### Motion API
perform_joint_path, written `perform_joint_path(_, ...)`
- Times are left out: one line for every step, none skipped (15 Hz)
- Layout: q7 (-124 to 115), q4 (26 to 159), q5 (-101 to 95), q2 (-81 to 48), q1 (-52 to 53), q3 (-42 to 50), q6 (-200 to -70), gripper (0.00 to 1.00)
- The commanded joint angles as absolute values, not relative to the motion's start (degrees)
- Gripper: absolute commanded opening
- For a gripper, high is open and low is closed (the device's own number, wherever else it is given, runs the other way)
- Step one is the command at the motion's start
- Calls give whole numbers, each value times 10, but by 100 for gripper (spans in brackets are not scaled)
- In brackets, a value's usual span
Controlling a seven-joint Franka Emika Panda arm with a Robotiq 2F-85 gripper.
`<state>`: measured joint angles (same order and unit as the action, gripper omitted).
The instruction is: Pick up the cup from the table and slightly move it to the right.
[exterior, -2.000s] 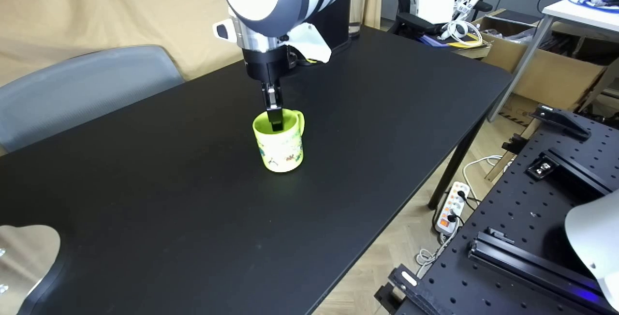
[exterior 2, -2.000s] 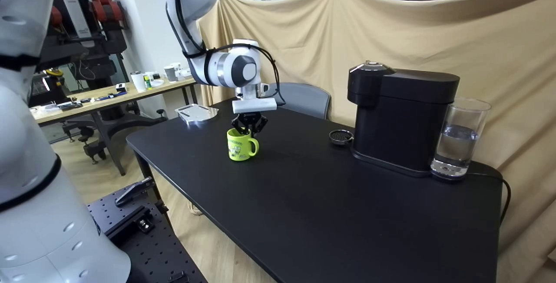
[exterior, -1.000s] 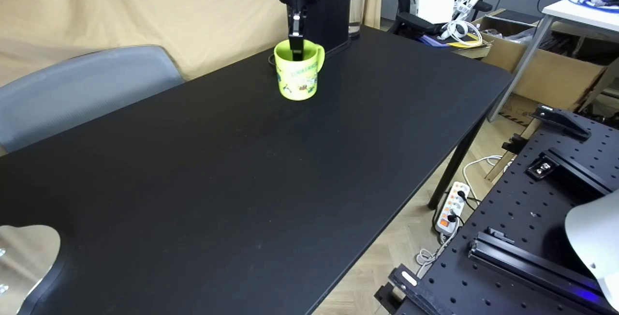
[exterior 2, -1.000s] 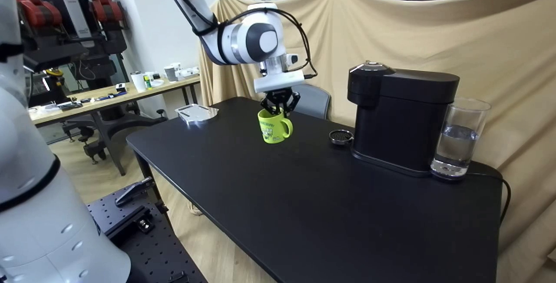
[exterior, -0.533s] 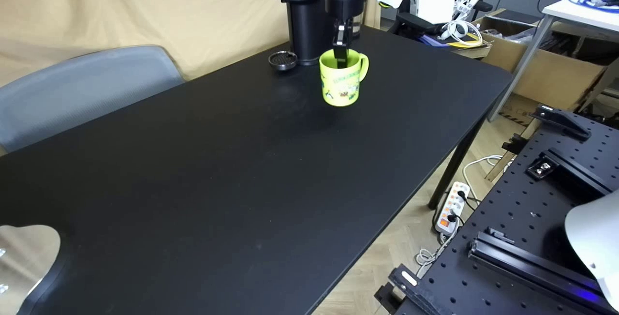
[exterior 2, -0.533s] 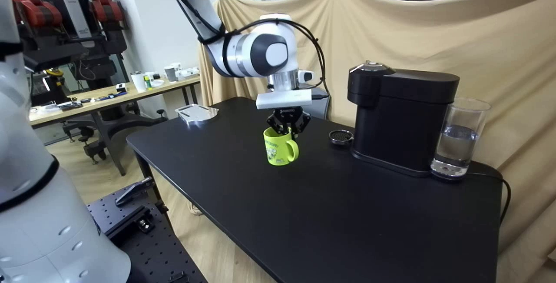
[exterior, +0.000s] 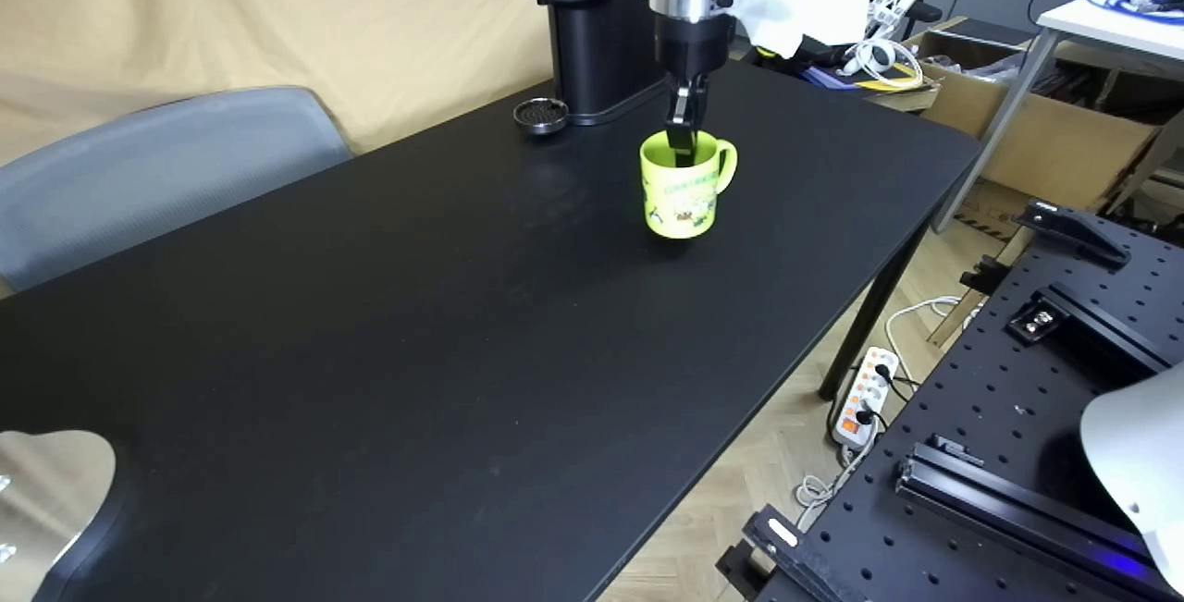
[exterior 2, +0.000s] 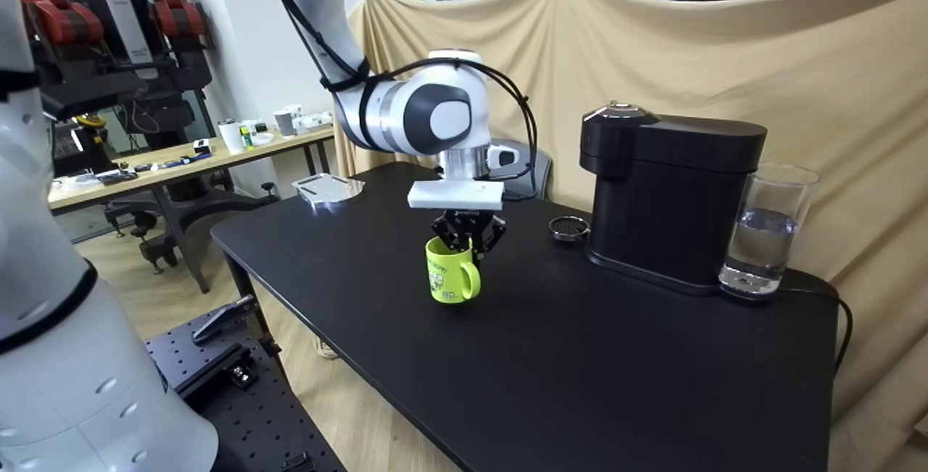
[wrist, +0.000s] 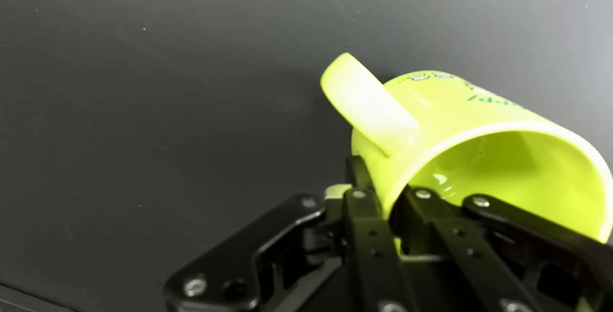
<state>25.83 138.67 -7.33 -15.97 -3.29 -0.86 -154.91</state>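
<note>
The cup [exterior: 683, 200] is a lime-green mug with a side handle and small printed marks. It also shows in an exterior view [exterior 2: 444, 275] and in the wrist view [wrist: 450, 106]. My gripper [wrist: 383, 192] is shut on the cup's wall beside the handle, with one finger [wrist: 359, 173] outside and the other inside the rim. The cup is roughly upright, low over the black table [exterior: 370, 352]. A dark shadow lies under its base, and I cannot tell whether the base touches the table. The inner fingertip is hidden inside the cup.
A black coffee machine [exterior 2: 667, 204] with a clear water tank [exterior 2: 768, 233] stands at the table's back edge. A small round drip tray [exterior 2: 569, 228] lies beside it. A metal plate [exterior 2: 328, 188] lies at the far end. A grey chair [exterior: 166, 177] stands behind the table.
The cup has been lifted in the gripper and carried toward the coffee-machine end, rightward in both exterior views. In the last half second it has come down, closer to the table.
</note>
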Motion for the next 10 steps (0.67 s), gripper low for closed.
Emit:
perform_joint_path(227,1411,-57,-154,-38,-16,-1581,2)
perform_joint_path(227,1416,-47,-157,-40,-21,-1590,2)
perform_joint_path(227,1420,-41,-159,-41,-24,-1598,2)
perform_joint_path(228,1423,-34,-161,-42,-28,-1607,2)
perform_joint_path(231,1426,-27,-164,-44,-32,-1615,2)
perform_joint_path(235,1426,-22,-166,-45,-36,-1622,2)
perform_joint_path(234,1427,-22,-169,-45,-37,-1630,2)
perform_joint_path(234,1427,-20,-173,-46,-40,-1637,2)
perform_joint_path(237,1427,-16,-175,-48,-44,-1641,2)
perform_joint_path(236,1426,-15,-177,-49,-46,-1646,2)
